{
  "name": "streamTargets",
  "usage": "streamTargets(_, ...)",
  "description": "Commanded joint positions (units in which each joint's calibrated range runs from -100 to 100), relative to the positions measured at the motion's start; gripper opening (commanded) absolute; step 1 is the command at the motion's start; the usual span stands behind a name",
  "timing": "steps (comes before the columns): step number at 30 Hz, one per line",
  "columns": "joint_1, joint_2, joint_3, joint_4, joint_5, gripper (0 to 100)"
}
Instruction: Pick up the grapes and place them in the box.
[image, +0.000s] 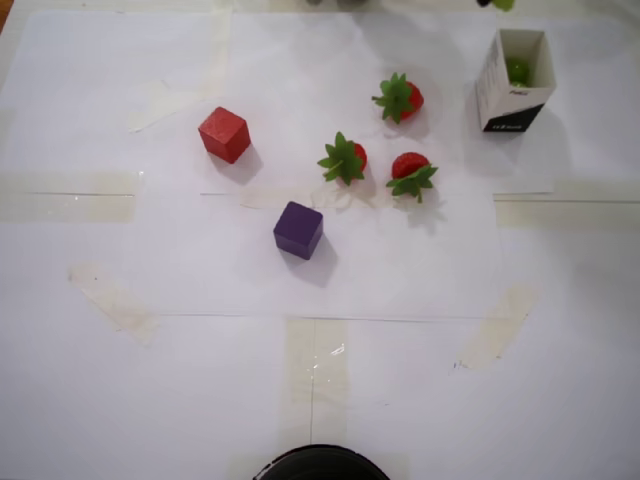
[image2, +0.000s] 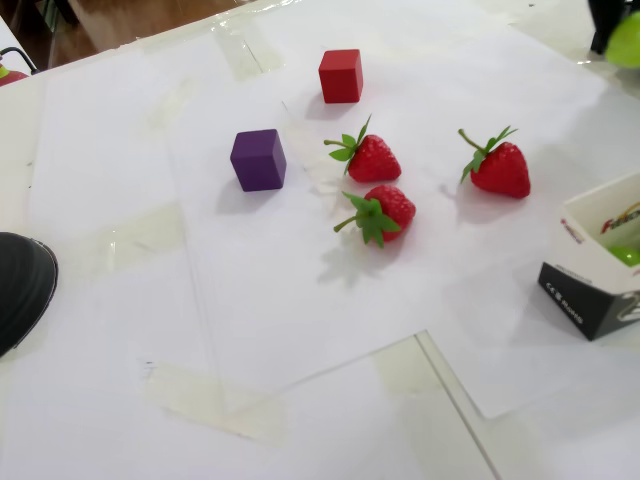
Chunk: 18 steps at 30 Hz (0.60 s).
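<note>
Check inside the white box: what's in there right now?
One green grape lies inside the box, seen through its open top in the overhead view. The fixed view shows a green sliver of it. The box walls hide anything deeper.

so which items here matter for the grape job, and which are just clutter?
Job items:
- grape carried at the frame edge
- grape in the box
- box

Clutter:
- three strawberries
- red cube
- purple cube
</note>
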Motion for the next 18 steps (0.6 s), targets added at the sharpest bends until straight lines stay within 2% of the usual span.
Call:
streamTargets(1,-2.5,2.0,-4.0,-6.8,-0.6,8)
streamTargets(10,-3.4,4.6,2.7,-14.3,-0.7,10)
streamTargets(18,-2.7,4.6,6.7,-16.1,-0.7,11)
